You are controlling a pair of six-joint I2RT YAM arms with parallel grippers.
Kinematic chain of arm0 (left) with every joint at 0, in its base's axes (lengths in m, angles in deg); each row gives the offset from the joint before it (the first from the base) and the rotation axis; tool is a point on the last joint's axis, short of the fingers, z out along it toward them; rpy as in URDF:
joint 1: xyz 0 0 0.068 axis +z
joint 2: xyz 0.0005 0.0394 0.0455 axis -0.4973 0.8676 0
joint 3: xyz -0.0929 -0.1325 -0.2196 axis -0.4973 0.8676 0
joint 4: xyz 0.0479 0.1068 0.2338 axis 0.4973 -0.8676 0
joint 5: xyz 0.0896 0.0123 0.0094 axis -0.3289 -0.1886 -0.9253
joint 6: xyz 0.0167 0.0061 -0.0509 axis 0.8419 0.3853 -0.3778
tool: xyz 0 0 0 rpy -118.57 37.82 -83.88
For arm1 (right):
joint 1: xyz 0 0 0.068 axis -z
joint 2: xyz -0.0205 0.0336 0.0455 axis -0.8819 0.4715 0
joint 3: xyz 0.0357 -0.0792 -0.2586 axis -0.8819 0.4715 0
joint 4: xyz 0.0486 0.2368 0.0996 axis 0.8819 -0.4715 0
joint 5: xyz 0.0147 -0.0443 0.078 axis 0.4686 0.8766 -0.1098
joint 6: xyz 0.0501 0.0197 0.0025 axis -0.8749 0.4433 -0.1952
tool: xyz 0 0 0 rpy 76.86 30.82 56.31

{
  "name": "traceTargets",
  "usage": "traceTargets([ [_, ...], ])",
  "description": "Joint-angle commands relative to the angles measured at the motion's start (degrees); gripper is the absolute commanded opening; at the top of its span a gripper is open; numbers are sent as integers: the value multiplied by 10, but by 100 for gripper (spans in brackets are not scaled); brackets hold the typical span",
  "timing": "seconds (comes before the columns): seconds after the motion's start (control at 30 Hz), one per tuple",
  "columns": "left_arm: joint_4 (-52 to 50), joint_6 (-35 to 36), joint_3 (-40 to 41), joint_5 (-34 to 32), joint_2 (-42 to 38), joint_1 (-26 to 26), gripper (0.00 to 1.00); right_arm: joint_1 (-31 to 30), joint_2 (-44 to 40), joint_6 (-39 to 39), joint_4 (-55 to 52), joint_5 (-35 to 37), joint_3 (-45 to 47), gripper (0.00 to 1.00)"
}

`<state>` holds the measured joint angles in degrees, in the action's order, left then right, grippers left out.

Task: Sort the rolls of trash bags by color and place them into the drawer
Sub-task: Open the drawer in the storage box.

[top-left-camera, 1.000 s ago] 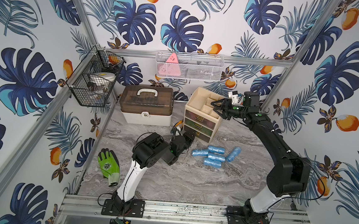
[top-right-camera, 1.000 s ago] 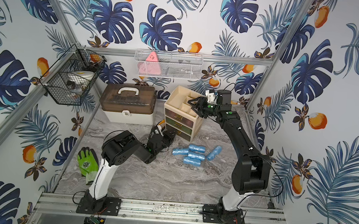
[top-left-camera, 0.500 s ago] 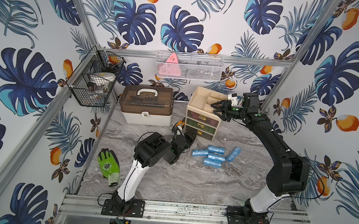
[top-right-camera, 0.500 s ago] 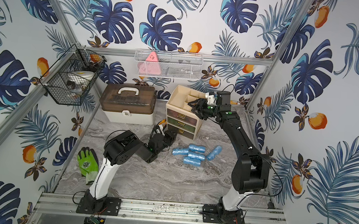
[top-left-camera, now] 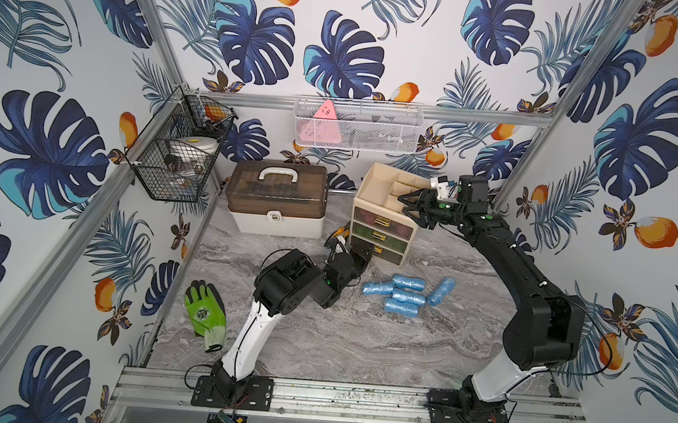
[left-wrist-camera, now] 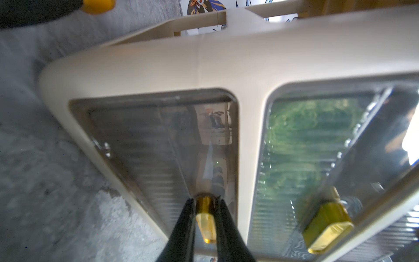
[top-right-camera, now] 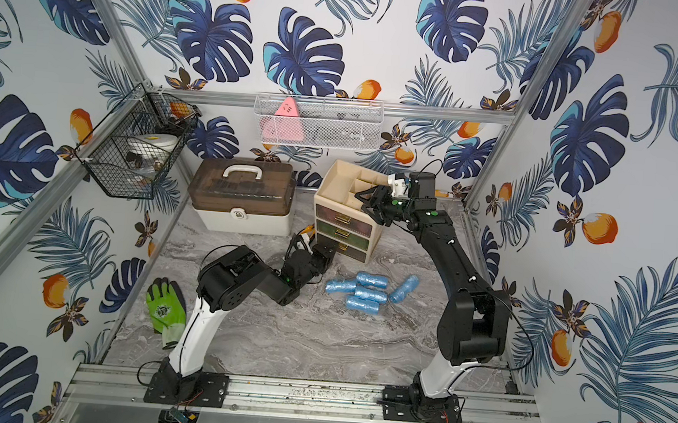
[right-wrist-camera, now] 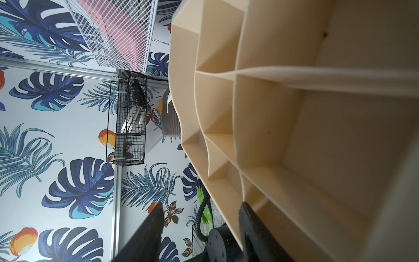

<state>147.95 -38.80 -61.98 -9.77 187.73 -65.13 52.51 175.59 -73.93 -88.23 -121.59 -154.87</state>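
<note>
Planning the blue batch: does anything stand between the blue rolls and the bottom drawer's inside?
Yes: the bottom drawer is shut, so its front bars the blue rolls. The left gripper pinches its gold handle.

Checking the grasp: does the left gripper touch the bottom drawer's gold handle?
Touching: the left wrist view shows the left gripper, fingers pressed on the gold handle.

Both top views are bright and sharp, with soft shadows. The left wrist view is blurry, with shine on the drawer. The right wrist view bends at its edges.
</note>
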Motion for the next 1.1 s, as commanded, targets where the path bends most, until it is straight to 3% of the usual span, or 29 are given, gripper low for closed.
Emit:
traceTargets([
  [0.0, 21, 9, -3, -3, -6, 1, 20, -1, 7, -3, -52, 20, 5, 56],
  [0.23, 28, 3, 9, -9, -7, 1, 14, -1, 7, -4, -51, 24, 7, 56],
  [0.67, 64, -10, 82, -22, -38, -1, 13, -1, 21, -5, -51, 28, -5, 56],
  [1.07, 69, -16, 99, -27, -40, -35, 13, -3, 15, -21, -40, 50, 6, 55],
])
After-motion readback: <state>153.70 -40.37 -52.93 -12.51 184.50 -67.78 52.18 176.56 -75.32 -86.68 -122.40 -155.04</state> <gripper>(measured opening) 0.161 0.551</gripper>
